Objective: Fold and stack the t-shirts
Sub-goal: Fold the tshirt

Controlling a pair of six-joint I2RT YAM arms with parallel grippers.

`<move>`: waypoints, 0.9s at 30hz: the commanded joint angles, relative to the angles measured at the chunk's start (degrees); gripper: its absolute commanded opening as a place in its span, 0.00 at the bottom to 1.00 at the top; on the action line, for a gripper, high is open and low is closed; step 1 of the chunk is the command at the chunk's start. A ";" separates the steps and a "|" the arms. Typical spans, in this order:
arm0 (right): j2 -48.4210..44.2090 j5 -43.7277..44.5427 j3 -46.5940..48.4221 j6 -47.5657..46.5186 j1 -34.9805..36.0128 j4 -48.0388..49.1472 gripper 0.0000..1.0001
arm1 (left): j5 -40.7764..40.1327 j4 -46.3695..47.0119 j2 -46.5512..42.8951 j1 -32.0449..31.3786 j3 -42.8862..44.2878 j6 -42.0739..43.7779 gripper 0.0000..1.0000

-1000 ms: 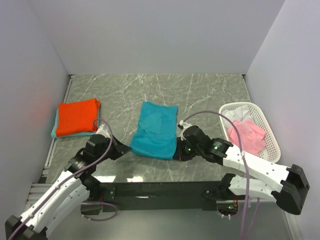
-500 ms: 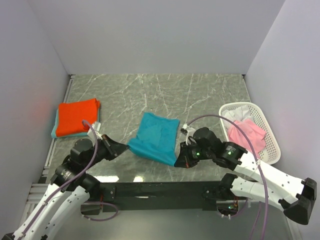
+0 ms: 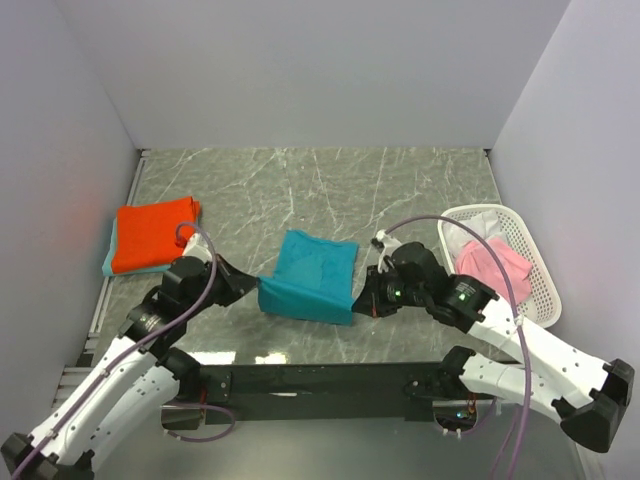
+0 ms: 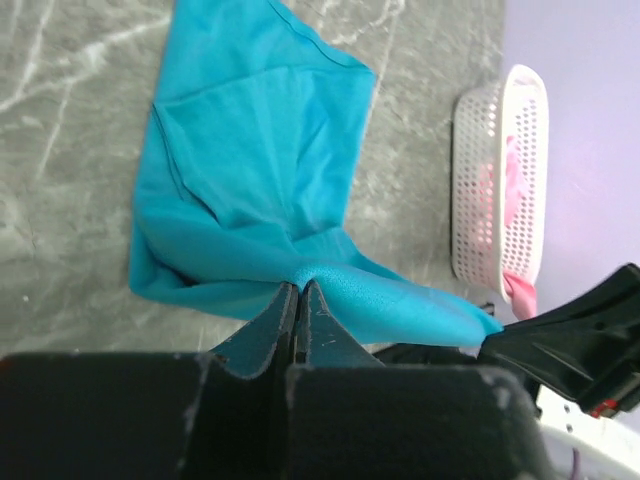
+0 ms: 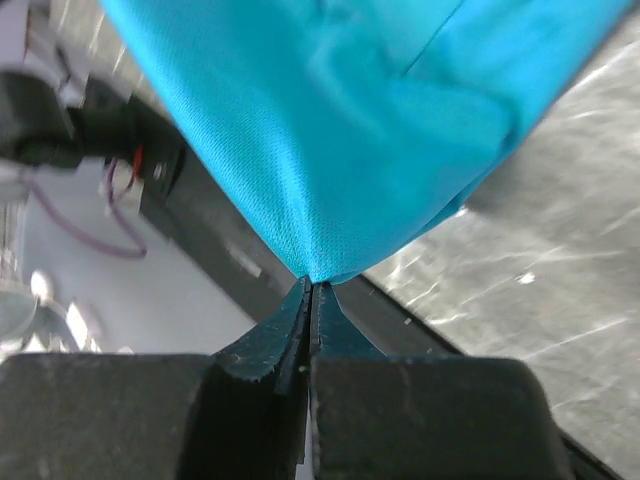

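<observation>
A teal-blue t-shirt (image 3: 312, 275) lies mid-table with its near edge lifted off the marble. My left gripper (image 3: 252, 284) is shut on the shirt's near left corner; the left wrist view shows the cloth (image 4: 260, 170) pinched at the tips (image 4: 298, 288). My right gripper (image 3: 358, 306) is shut on the near right corner; in the right wrist view the cloth (image 5: 330, 130) hangs from the tips (image 5: 310, 283). An orange-red folded shirt (image 3: 153, 232) sits on a light teal one (image 3: 108, 262) at the left. A pink shirt (image 3: 492, 265) and a white one (image 3: 478, 222) lie in the basket.
The white plastic mesh basket (image 3: 543, 290) stands at the right edge, also seen in the left wrist view (image 4: 480, 180). Purple-grey walls enclose the marble table (image 3: 320, 180) on three sides. A black rail (image 3: 320, 378) runs along the near edge.
Both grippers have lifted the near edge of the teal-blue shirt and raised it almost straight up, so the shirt now looks shorter front to back.
</observation>
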 commanded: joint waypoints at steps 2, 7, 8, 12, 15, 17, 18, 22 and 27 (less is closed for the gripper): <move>2.79 2.99 4.68 -1.65 -4.25 1.14 0.00 | -6.27 6.15 4.10 -0.06 4.28 1.40 0.01; 6.04 2.73 6.70 -2.71 -8.21 3.16 0.00 | -10.77 8.87 9.90 -0.06 6.39 2.80 0.01; 6.48 2.55 7.40 -2.80 -8.91 3.69 0.00 | -12.26 9.22 10.69 0.03 7.35 3.41 0.01; 8.59 1.59 9.34 -3.59 -12.25 4.39 0.00 | -14.82 10.54 16.22 0.03 9.99 5.17 0.01; 10.26 0.71 10.31 -4.29 -13.75 4.66 0.00 | -16.04 11.34 19.82 0.03 11.93 6.23 0.01; 11.75 -0.52 11.01 -4.64 -15.07 4.92 0.00 | -16.49 11.25 21.59 0.12 13.59 7.02 0.01; 12.20 -0.87 11.19 -4.90 -15.33 5.01 0.00 | -16.92 11.25 23.25 0.12 14.12 7.28 0.01; 15.36 -3.24 11.54 -5.08 -17.18 6.15 0.00 | -16.23 13.00 26.95 0.73 16.06 8.43 0.01; 17.38 -5.09 11.80 -5.08 -19.20 8.08 0.00 | -13.33 15.20 33.10 2.84 17.73 10.10 0.01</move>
